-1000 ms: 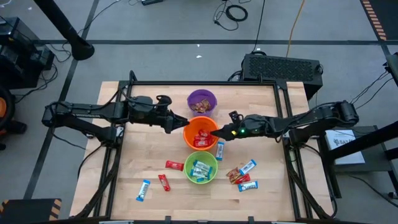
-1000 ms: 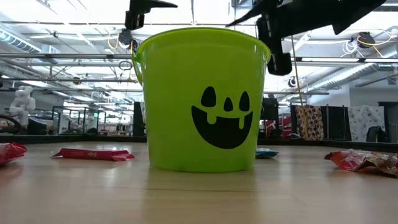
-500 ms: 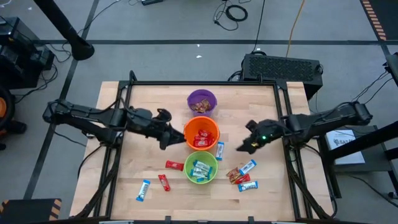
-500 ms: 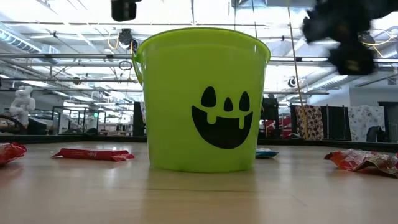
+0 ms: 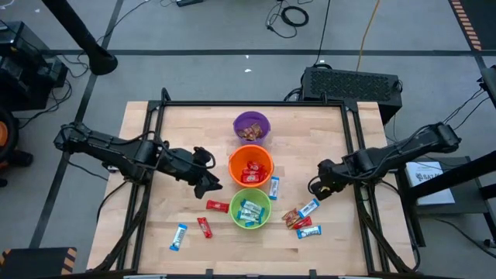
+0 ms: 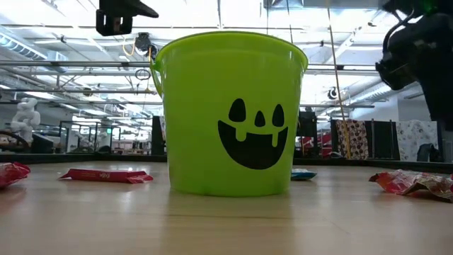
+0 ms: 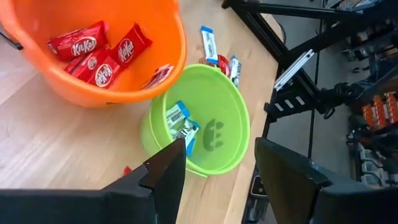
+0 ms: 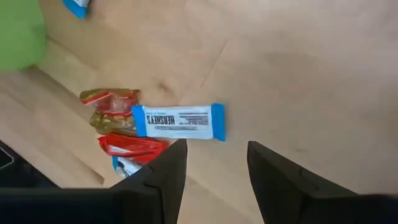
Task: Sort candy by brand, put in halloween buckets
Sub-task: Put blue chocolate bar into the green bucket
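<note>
Your right gripper (image 5: 315, 187) has pulled back from the orange bucket (image 5: 250, 166), fingers apart and empty, over the blue-and-white bar (image 8: 179, 121). Left gripper (image 5: 208, 184), also open and empty, has retreated beside it.

purple bowl (image 5: 252, 125) candy brands unreadable, orange bowl (image 7: 93, 93) rim cropped

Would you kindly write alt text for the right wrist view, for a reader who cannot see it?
The right end effector, open and empty, hovers above a blue-and-white Hershey's bar lying flat on the wooden table. Beside the bar sit a brown/orange wrapper and a red wrapper, with the light green bucket at the edge.
</note>
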You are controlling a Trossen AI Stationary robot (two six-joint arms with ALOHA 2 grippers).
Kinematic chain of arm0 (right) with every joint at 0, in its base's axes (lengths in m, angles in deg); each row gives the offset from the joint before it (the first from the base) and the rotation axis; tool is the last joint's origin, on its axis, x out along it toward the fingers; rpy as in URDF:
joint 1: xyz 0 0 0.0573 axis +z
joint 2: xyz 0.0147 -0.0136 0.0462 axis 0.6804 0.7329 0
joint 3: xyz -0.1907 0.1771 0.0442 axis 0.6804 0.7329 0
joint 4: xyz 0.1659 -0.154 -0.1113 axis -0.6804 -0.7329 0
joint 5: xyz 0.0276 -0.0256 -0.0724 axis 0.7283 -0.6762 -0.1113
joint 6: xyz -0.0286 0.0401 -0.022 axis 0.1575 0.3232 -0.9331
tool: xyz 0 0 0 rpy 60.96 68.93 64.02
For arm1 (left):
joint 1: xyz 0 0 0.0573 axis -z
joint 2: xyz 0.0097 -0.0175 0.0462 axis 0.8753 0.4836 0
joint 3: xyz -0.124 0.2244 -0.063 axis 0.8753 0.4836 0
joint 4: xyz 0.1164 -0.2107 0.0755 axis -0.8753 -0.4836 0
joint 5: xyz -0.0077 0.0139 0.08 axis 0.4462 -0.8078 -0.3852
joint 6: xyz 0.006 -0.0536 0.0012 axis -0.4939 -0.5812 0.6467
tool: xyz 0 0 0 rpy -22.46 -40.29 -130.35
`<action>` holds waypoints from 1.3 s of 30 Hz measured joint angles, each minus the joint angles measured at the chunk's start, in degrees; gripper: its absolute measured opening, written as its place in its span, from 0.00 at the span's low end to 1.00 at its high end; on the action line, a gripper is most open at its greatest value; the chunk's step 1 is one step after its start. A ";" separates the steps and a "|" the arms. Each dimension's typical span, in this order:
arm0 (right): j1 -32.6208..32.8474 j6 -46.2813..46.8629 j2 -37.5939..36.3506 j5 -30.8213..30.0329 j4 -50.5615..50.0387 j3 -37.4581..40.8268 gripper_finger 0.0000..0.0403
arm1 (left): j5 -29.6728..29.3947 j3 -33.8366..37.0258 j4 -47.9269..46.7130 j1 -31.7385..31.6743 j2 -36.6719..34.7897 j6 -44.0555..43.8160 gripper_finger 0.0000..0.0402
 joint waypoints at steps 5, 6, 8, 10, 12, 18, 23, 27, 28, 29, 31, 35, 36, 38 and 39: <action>0.02 4.40 3.70 4.93 5.63 2.95 0.40 | -0.11 0.00 0.11 0.00 0.01 0.00 0.49; 0.02 5.75 4.57 5.40 6.81 3.57 0.40 | -0.11 0.00 0.15 0.00 0.01 0.00 0.49; 0.02 7.40 5.91 5.83 8.81 4.27 0.40 | -0.11 0.00 0.15 0.00 0.01 0.00 0.49; 0.00 7.67 6.77 5.25 11.26 4.73 0.40 | -0.12 0.00 0.13 0.00 0.01 0.01 0.49; 0.00 7.88 7.46 4.33 13.54 5.25 0.40 | -0.13 0.00 0.15 0.00 0.01 0.00 0.49; 0.00 7.96 9.62 3.23 18.32 7.63 0.40 | -0.13 0.00 0.16 0.00 0.01 0.04 0.49; 0.00 8.43 10.24 3.09 21.11 9.18 0.40 | -0.12 0.00 0.17 0.00 0.01 0.02 0.49; 0.00 9.20 10.24 3.18 23.71 10.77 0.39 | -0.11 0.00 0.17 0.00 0.01 0.02 0.49; 0.00 9.63 10.24 3.23 24.83 11.15 0.39 | -0.13 0.00 0.17 0.00 0.01 0.02 0.49; 0.00 10.07 10.24 3.28 25.52 11.48 0.38 | -0.13 0.00 0.17 0.00 0.01 0.01 0.49; 0.00 10.78 10.24 3.31 26.85 12.30 0.35 | -0.13 0.00 0.20 0.00 0.01 0.00 0.49; 0.00 11.01 10.24 3.30 29.66 13.40 0.27 | -0.13 0.00 0.20 0.00 0.01 0.00 0.49; 0.00 11.01 10.24 3.31 29.78 13.57 0.25 | -0.13 0.00 0.17 0.00 0.01 0.00 0.49; 0.00 10.93 10.24 3.30 29.91 13.67 0.19 | -0.12 0.00 0.18 0.00 0.01 0.01 0.49; 0.00 10.58 10.24 3.31 29.97 13.67 0.16 | -0.13 0.00 0.19 0.00 0.00 0.02 0.49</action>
